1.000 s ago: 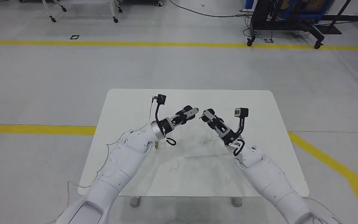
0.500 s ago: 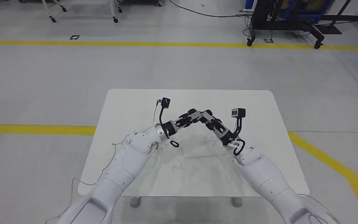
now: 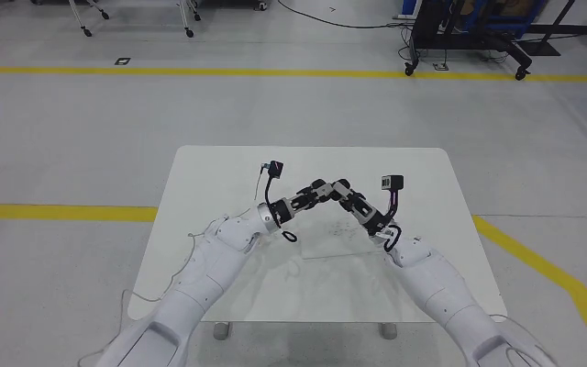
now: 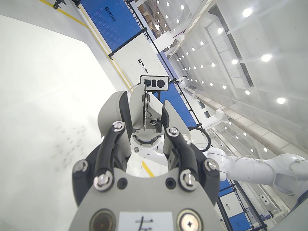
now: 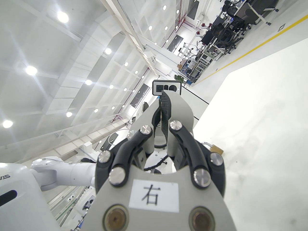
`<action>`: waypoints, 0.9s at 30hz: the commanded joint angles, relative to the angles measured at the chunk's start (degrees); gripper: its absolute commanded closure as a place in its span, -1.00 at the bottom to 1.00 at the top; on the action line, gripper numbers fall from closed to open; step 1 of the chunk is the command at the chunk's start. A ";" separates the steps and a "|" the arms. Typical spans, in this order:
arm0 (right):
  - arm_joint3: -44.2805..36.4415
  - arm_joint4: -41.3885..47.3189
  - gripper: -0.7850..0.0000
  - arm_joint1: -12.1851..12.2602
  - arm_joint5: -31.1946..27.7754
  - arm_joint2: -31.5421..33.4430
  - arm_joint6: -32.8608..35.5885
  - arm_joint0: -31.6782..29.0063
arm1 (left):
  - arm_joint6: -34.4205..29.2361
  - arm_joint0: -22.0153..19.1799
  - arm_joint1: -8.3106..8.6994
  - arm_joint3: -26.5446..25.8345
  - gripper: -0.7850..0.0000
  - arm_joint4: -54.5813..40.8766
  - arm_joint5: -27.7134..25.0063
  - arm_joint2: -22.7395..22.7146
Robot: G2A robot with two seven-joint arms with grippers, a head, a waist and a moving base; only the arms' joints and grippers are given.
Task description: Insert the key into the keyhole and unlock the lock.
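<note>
Above the middle of the white table (image 3: 211, 174), my two grippers meet tip to tip. My left gripper (image 3: 319, 189) (image 4: 145, 102) is open, its fingers standing on either side of the right gripper's tips. My right gripper (image 3: 338, 189) (image 5: 164, 100) is shut. The left wrist view shows a thin toothed metal key (image 4: 145, 108) edge-on, pinched between the right fingertips. A small brass padlock (image 5: 215, 149) lies on the table beneath the left arm's wrist, apart from both grippers.
Faint scuff marks (image 3: 344, 234) show on the tabletop near the right arm. A black cable loop (image 3: 290, 236) hangs under the left forearm. Yellow floor lines run around the table, and wheeled racks (image 3: 468, 37) stand far behind it.
The two grippers were a short gap apart a second ago and have closed in on each other. The left gripper's open fingers now straddle the right gripper's tips.
</note>
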 commanded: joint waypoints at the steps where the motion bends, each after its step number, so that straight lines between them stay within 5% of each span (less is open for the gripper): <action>1: 0.09 -0.60 1.00 -0.03 -0.03 0.40 -0.28 0.00 | -0.15 -0.02 -0.06 0.05 0.58 0.02 -0.01 0.01; 13: -0.06 -4.79 1.00 -0.02 1.54 2.53 -1.07 -0.24 | -0.89 -0.87 -0.53 0.88 0.71 1.01 0.60 0.48; 15: -0.27 -5.17 1.00 -0.06 1.77 2.78 -1.19 -0.36 | -0.51 -0.98 -0.62 1.09 1.00 1.59 0.63 0.57; 27: 1.22 -6.75 1.00 0.03 2.88 4.91 -0.17 0.41 | -0.05 -1.79 -1.05 2.46 1.00 2.07 0.78 0.46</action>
